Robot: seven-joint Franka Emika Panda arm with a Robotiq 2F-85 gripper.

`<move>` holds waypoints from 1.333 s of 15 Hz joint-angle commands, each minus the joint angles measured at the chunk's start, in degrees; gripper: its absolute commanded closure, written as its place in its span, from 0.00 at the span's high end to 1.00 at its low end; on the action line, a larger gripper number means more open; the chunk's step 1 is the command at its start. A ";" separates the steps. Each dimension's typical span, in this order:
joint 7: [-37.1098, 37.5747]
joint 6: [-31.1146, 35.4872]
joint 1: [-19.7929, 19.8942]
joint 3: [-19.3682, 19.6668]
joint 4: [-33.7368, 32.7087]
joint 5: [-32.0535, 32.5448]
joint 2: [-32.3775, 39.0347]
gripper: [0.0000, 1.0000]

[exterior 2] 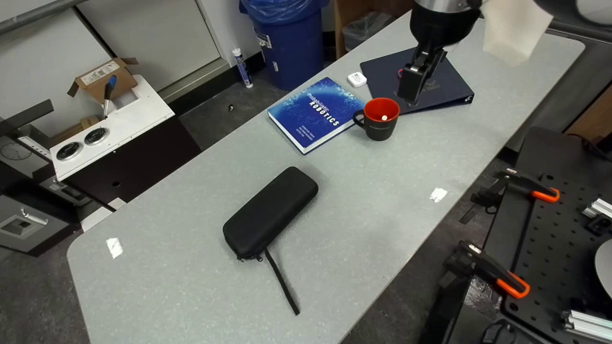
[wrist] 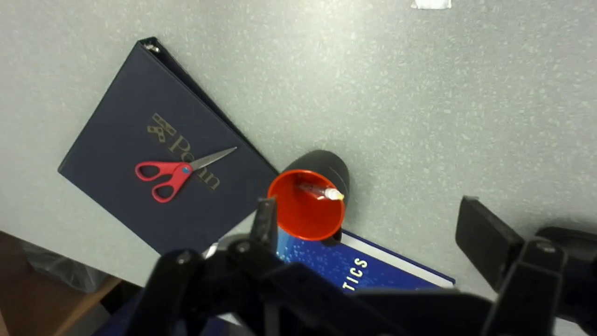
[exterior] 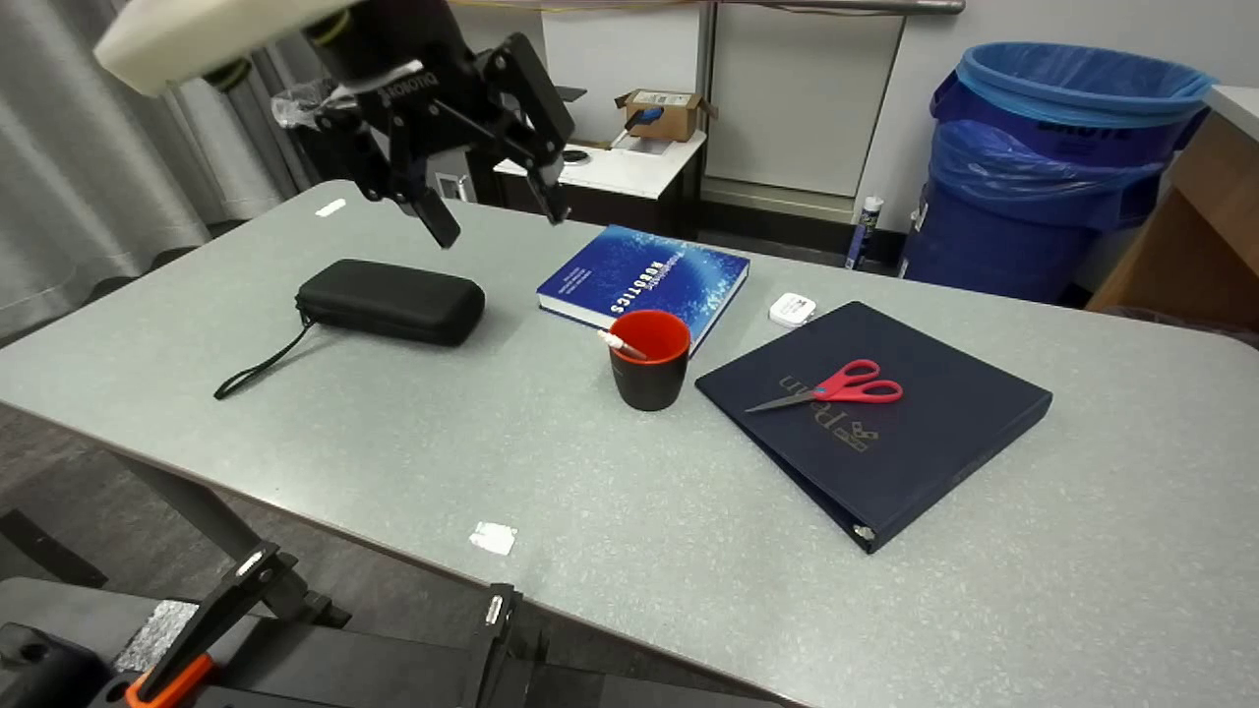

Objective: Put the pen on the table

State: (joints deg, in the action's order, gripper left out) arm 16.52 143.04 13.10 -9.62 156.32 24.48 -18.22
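Wrist view shows the gripper (wrist: 371, 221) parted, a slim pen (wrist: 322, 190) in a round cup (wrist: 305, 217), the table (wrist: 419, 116) speckled.

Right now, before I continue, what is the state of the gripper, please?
Gripper: open, holding nothing; the pen leans in the mug.

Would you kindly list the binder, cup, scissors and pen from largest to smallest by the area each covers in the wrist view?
1. Binder
2. Cup, perhaps helped by standing up towards the camera
3. Scissors, roughly as long as the cup but thinner
4. Pen, leaning inside the cup
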 commanded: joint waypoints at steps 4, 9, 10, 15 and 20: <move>1.08 -0.33 -2.21 2.81 -1.72 0.42 3.18 1.00; 10.70 0.85 1.15 2.01 -5.50 6.62 9.93 1.00; 14.12 1.13 1.62 2.19 -6.26 8.78 11.41 1.00; 27.66 0.71 -0.94 6.72 -12.65 16.09 21.84 1.00; 32.86 0.69 -5.97 11.79 -19.09 15.46 31.26 1.00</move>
State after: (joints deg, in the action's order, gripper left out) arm 45.32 143.04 10.89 -1.17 142.16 38.95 6.56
